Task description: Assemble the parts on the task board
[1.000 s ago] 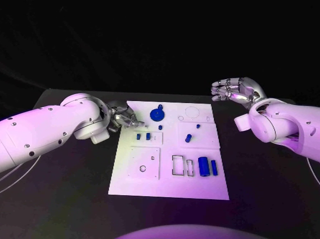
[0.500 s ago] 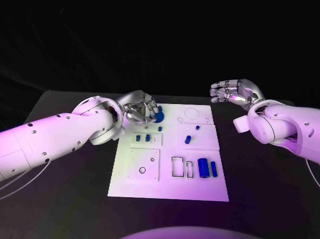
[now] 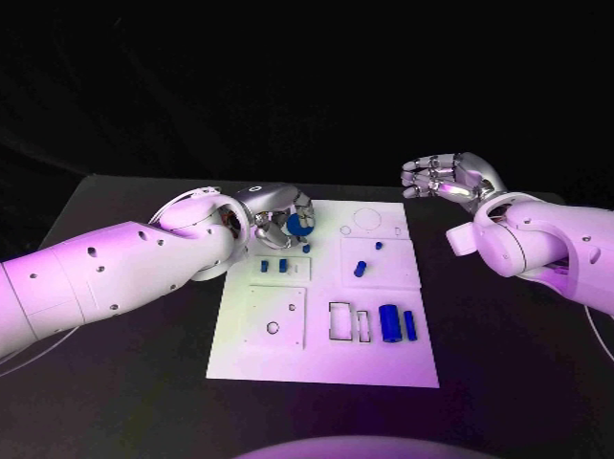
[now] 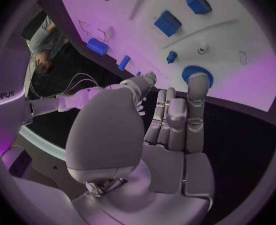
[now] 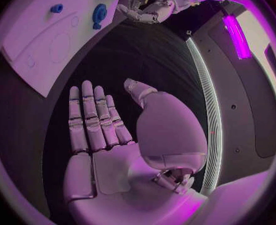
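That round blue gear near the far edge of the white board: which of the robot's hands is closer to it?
The left. The left hand hovers right at the blue gear, fingers reaching over it. The right hand is held up beyond the task board's far right corner, open and holding nothing.

Left hand (image 3: 269, 212) crowds the blue gear (image 3: 300, 225) at the task board's (image 3: 328, 359) far-left corner; near edge lies open.
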Controlling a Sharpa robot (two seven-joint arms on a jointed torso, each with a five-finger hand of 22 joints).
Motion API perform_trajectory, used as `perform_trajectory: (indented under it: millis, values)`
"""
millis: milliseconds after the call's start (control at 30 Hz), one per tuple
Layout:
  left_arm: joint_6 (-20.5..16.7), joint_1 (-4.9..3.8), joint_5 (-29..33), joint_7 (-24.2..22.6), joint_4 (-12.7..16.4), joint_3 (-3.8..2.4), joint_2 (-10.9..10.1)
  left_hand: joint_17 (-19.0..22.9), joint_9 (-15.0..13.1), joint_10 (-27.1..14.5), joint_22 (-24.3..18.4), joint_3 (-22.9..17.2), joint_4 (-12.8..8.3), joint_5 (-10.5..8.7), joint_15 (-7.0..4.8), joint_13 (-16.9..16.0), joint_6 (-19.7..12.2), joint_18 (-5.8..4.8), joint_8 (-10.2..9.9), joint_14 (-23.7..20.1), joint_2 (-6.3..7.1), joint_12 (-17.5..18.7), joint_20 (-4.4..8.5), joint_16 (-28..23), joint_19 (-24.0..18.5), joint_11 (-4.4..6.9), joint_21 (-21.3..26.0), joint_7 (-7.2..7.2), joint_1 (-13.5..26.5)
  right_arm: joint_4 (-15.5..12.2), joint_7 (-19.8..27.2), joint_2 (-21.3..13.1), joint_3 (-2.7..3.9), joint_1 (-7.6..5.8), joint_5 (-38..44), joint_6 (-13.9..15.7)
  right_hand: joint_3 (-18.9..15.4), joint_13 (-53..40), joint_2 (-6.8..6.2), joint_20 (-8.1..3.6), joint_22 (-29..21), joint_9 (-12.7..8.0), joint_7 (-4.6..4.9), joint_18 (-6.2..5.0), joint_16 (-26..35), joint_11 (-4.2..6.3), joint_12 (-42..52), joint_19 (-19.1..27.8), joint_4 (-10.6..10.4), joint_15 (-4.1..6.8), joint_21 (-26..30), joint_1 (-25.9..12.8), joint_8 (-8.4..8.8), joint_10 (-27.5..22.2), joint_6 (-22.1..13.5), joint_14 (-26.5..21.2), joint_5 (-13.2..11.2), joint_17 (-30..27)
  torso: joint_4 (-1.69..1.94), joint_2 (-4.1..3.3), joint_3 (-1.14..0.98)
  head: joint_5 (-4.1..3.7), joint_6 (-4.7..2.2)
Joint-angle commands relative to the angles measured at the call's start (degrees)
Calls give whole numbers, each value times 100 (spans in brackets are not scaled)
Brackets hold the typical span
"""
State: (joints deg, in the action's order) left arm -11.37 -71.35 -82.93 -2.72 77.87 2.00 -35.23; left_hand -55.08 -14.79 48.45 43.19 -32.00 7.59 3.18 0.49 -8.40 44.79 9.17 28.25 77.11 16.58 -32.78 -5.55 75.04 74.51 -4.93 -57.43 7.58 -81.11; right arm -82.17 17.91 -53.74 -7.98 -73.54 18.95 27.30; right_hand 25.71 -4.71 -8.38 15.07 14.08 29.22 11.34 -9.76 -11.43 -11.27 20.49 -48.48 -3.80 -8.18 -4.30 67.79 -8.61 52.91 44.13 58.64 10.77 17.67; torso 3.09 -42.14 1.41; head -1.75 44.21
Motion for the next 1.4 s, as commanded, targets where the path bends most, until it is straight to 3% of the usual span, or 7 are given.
perform_trajectory:
  millis: [33, 167, 500, 1267, 1400]
  values:
    - [376, 9, -655, 104, -31, 3, 73, -274, 45, 137, 423, 9, 31, -11, -19, 97, 105, -123, -83, 206, -38, 99, 11, 208, 180, 8, -358, -10, -8, 2, 26, 12, 0, 7, 14, -105, -42, 5, 39, 35, -10, -8, 363, -77, 21, 12, 28, -10, -1, -30, 21, -23, 20, -31, -45, 4, 22, -8, 1, -1, 1, -8, -5]
    - [527, 14, -805, 234, -98, 5, 164, -359, 93, 209, 687, 12, 44, -9, -66, 222, 174, -156, -197, 361, -26, 280, 41, 304, 319, 37, -597, -33, 0, 3, 28, 19, 0, 11, 14, -105, -42, 5, 39, 35, -10, -8, 363, -77, 21, 12, 28, -10, -1, -30, 21, -23, 20, -31, -45, 4, 22, -8, 4, 1, 0, -8, -7]
    - [896, 30, -1086, 336, -294, 4, 341, -352, 129, 347, 826, -55, 29, -5, -252, 359, 280, -175, -332, 500, -54, 496, 221, 318, 431, 108, -726, -109, -21, 2, 29, 29, 0, 16, 14, -101, -42, 5, 39, 35, -10, -8, 363, -77, 21, 12, 28, -10, -1, -30, 21, -23, 20, -31, -45, 4, 22, -8, -1, -3, 1, -26, 3]
    - [962, 143, -1177, 414, -564, -13, 557, -360, 127, 641, 1036, -441, -56, -7, -178, 428, 448, -225, -416, 593, -196, 635, 186, 337, 543, 122, -879, -79, -89, 8, 65, 53, 0, 18, 19, -64, -52, 21, 54, 37, -31, -10, 363, -78, 30, 12, 36, -8, 1, -31, 26, -21, 21, -32, -43, 11, 30, -16, 15, 8, -3, -54, 26]
    - [939, 162, -1148, 406, -576, -23, 587, -370, 130, 656, 1052, -460, -65, -8, -171, 430, 442, -229, -429, 600, -196, 643, 182, 343, 550, 118, -891, -69, -88, 12, 73, 63, 0, 20, 19, -56, -52, 21, 54, 37, -31, -10, 363, -78, 30, 12, 36, -8, 1, -31, 26, -21, 21, -32, -43, 11, 30, -16, 0, 3, -2, -44, 31]
